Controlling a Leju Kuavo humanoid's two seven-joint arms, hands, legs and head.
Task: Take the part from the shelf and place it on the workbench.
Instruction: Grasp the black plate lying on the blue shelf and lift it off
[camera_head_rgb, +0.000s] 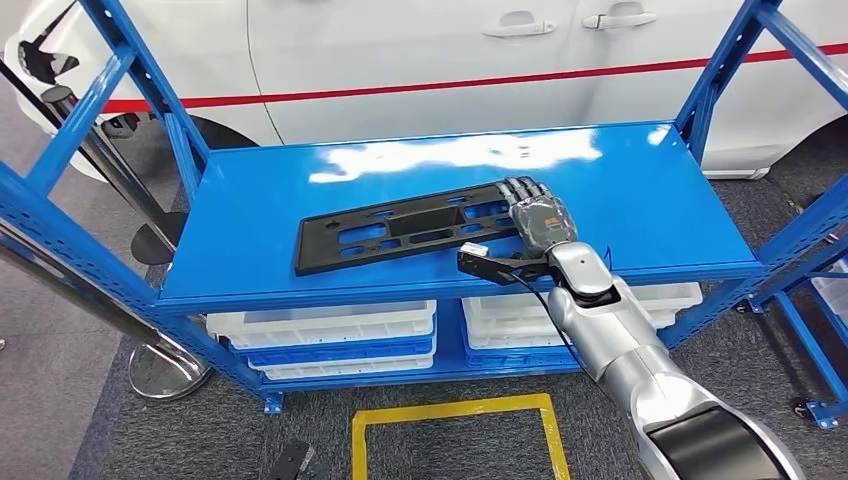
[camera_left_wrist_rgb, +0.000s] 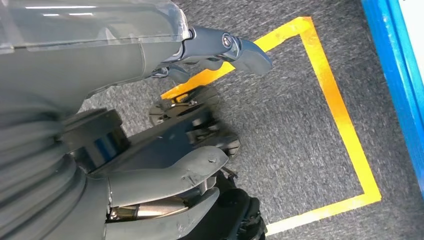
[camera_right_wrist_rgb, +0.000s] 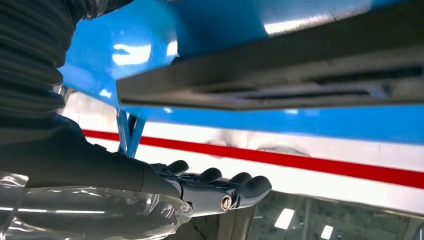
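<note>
Part (camera_head_rgb: 400, 230), the flat black slotted panel, is lying mid-shelf (camera_head_rgb: 650, 200), and I am hovering the right robot hand (camera_head_rgb: 540, 215), fingers extended and holding nothing, over its 3 o'clock end for an end grasp.

Car workshop, blue steel shelf (camera_head_rgb: 460, 215), white car (camera_head_rgb: 420, 60)

Grey carpet floor (camera_head_rgb: 620, 420) w/ yellow tape square (camera_head_rgb: 455, 410). White car (camera_head_rgb: 420, 60), red stripe, behind blue steel rack (camera_head_rgb: 70, 240). White bins (camera_head_rgb: 330, 335) on lower tier. Chrome stanchion base (camera_head_rgb: 165, 370) at left. Overhead light glares on blue paint.
</note>
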